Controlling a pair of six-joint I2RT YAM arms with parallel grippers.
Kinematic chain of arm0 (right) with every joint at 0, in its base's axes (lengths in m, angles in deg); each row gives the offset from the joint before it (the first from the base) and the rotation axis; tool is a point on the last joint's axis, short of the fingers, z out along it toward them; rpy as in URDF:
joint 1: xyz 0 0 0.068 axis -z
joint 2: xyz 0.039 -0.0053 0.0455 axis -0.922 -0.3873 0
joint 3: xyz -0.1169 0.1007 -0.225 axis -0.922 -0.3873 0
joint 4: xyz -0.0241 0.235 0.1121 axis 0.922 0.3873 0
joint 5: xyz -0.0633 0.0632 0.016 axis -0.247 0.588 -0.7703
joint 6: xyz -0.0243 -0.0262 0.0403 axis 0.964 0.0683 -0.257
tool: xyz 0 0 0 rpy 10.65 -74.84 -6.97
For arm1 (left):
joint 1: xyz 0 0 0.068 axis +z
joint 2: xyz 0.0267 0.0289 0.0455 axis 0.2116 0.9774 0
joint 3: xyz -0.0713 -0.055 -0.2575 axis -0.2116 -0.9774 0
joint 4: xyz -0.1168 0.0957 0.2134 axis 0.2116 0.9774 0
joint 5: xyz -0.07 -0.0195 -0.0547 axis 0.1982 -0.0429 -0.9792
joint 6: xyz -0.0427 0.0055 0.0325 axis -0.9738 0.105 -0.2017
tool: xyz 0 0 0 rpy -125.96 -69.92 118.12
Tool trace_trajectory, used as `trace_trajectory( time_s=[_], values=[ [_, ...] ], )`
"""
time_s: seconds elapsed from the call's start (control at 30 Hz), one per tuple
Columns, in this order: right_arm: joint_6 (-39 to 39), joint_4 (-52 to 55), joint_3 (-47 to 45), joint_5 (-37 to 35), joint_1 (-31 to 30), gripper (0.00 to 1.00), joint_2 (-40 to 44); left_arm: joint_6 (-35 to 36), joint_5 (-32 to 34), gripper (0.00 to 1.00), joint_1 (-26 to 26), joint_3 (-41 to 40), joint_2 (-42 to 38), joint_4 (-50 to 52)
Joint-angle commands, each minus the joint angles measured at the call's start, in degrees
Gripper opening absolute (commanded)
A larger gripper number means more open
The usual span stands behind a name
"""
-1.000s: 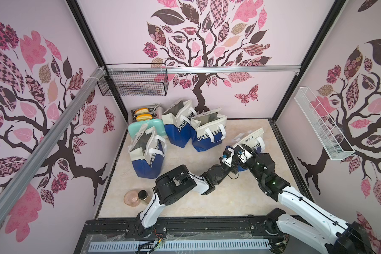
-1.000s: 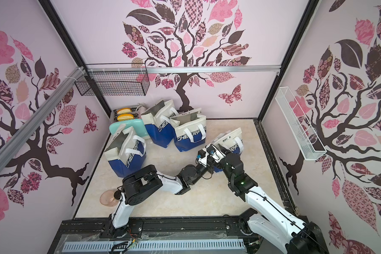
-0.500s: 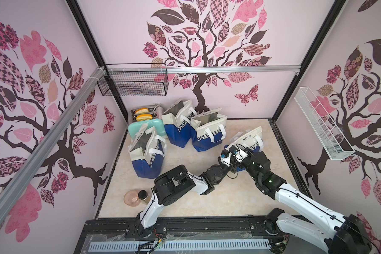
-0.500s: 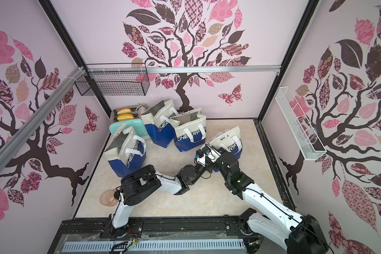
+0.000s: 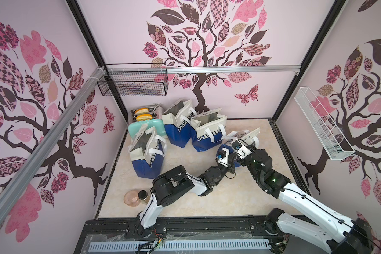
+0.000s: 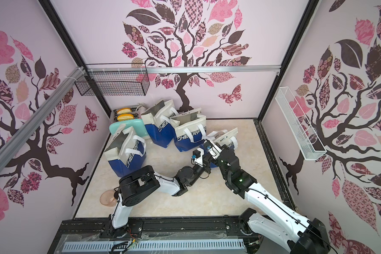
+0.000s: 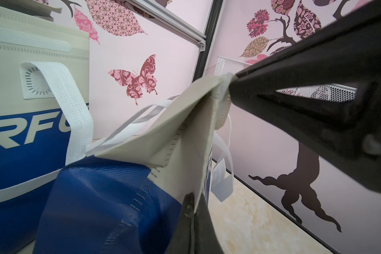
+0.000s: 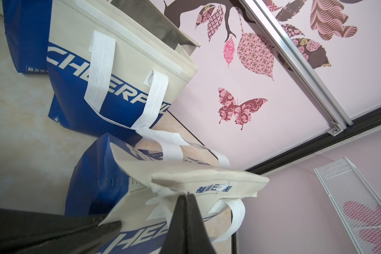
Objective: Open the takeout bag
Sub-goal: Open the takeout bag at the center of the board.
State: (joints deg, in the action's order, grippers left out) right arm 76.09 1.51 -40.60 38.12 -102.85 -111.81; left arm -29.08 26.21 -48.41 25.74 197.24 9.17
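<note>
Here: clamping takeout bag from two sides. Pinching beige top flap with right fingers, pressed together on fabric. Pinching side edge lower down with left fingers, likewise closed on fabric. Leaning on counter at right rear, near right wall, just beside neighbouring open bag of same make. In rear left corner, mint toaster with two slices in slots. At front left, pink bowl just beside dark-lidded jar.

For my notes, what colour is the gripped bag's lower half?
Blue; bag shows best in the left wrist view.
</note>
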Motion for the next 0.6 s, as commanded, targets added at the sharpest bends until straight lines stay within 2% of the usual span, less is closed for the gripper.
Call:
trace_trajectory(
  time_s=[0.0,0.23,0.33,0.43,0.47,0.5,0.53,0.57],
  values=[
    [0.6,-0.8,5.4,-7.7,-0.1,0.00,0.0,-1.8,3.8,0.00,0.6,-1.9,-0.8,1.8],
    [12.7,-4.2,10.1,-19.3,-7.1,0.00,-7.7,-4.0,5.4,0.00,0.9,-1.9,-1.4,5.5],
    [7.4,-0.6,12.8,-19.4,-7.9,0.00,-8.4,-4.6,5.4,0.00,1.1,-2.7,-1.7,5.0],
    [1.0,2.1,11.4,-14.9,-7.1,0.00,-5.2,-4.6,5.2,0.00,1.3,-3.6,-2.6,4.9],
    [0.5,2.0,10.1,-12.8,-7.0,0.12,-4.1,-4.6,5.0,0.00,1.3,-3.8,-2.8,4.9],
    [0.4,1.4,8.0,-10.3,-6.8,0.33,-2.8,-4.7,4.9,0.00,1.4,-4.1,-3.1,4.8],
    [0.5,-0.1,6.0,-9.3,-6.7,0.46,-1.9,-4.7,4.7,0.00,1.4,-4.2,-3.2,4.7],
    [0.0,-1.6,4.2,-8.8,-6.4,0.51,-1.1,-4.8,4.6,0.00,1.4,-4.3,-3.3,4.5]
  ],
)
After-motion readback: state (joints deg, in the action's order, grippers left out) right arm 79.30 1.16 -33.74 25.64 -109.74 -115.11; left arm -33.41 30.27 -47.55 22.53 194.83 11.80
